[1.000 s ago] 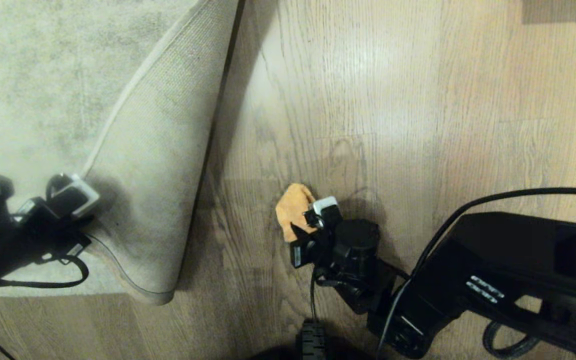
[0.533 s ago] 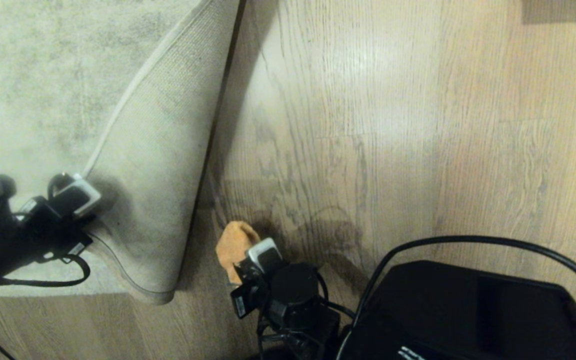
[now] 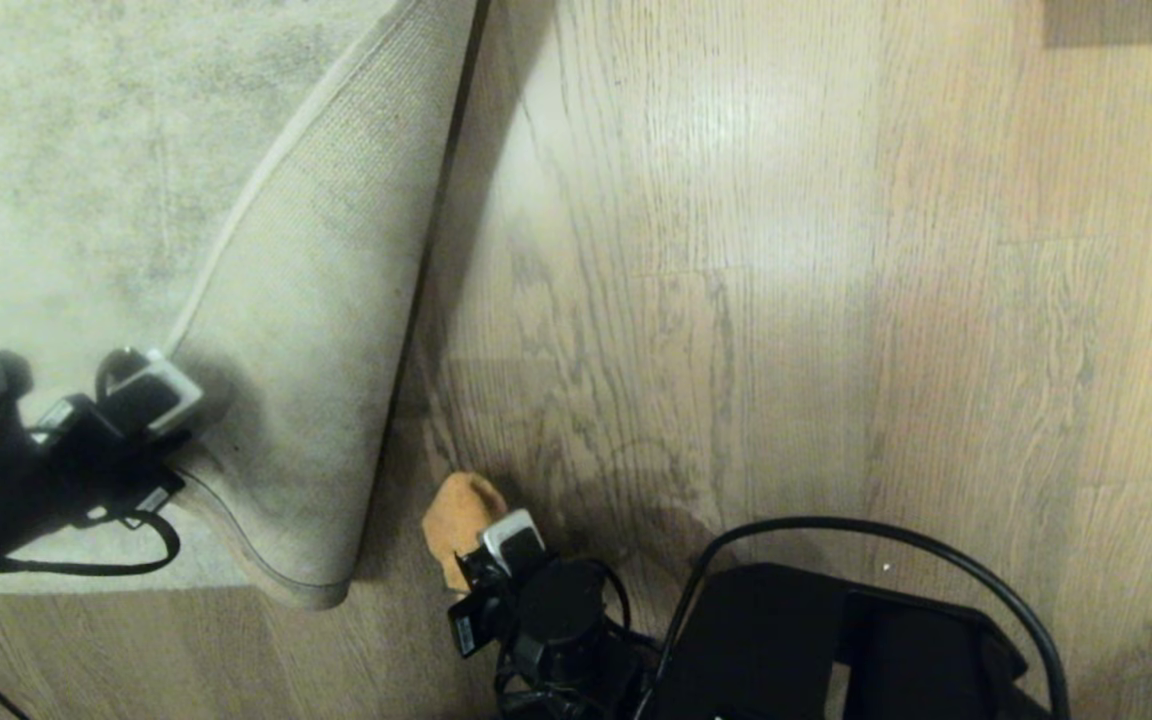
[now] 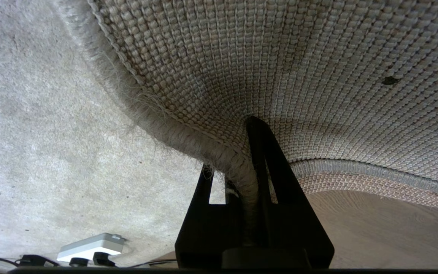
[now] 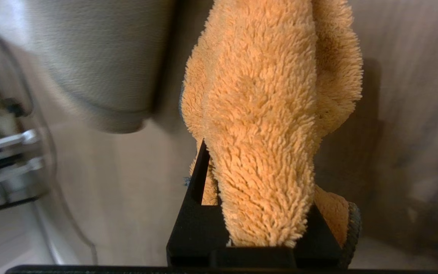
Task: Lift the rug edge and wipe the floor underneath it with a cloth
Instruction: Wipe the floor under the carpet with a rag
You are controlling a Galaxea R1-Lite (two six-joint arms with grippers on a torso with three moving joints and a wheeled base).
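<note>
**A:** Any brand, label or writing legible?

**B:** None that I can read; the small white block on each wrist is blank from here.

**A:** Surface and room?

**B:** The floor [image 3: 756,250] is light brown wood-grain planking with dark grain lines and a pale sheen at centre. The grey-beige rug [image 3: 66,150] fills the far left.

**A:** Rug edge?

**B:** The rug edge [image 3: 296,330] is folded up and back, woven backing showing, its bound corner hanging at near left. My left gripper [image 4: 247,167] is clamped on the bound border, fingers pressed to either side of it.

**A:** Cloth?

**B:** The cloth [image 3: 456,520], orange-tan and fluffy, sits on the bare floor just right of the lifted corner, pinched in my right gripper [image 5: 257,198]; the jaws are closed on its bunched middle, near centre of the head view
</note>
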